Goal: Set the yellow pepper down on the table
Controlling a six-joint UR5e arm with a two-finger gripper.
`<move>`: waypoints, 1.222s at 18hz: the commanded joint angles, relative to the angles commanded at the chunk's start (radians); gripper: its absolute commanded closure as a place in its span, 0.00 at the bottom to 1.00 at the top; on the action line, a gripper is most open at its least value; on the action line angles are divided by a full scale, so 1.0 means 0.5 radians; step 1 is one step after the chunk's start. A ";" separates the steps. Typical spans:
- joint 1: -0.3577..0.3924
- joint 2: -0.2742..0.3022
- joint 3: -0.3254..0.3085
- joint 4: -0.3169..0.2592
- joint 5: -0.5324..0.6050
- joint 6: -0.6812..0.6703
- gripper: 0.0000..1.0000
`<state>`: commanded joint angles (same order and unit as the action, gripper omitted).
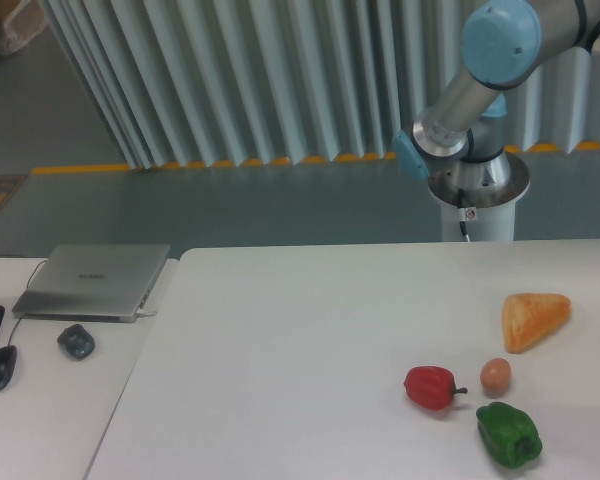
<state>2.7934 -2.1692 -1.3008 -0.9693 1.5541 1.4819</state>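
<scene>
The yellow pepper is out of view. The white table (280, 350) fills the lower right of the camera view. Only the arm's base and elbow (475, 90) show at the upper right, behind the table's far edge. The gripper itself is outside the frame.
On the table's right side lie a red pepper (431, 387), a small tan ball (495, 376), a green pepper (509, 434) and a pale-orange wedge (533, 319). A separate desk at the left holds a laptop (92, 280) and a mouse (76, 341).
</scene>
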 joint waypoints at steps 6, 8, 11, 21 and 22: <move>0.018 0.178 0.046 -0.463 -0.331 -0.092 0.54; 0.018 0.239 0.040 -0.598 -0.408 -0.098 0.54; 0.015 0.304 0.040 -0.742 -0.549 -0.193 0.54; -0.362 0.424 -0.150 -0.838 -0.440 -0.537 0.54; -0.402 0.421 -0.153 -0.829 -0.375 -0.540 0.54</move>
<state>2.5926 -1.9589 -1.3775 -1.3837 1.3665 1.2119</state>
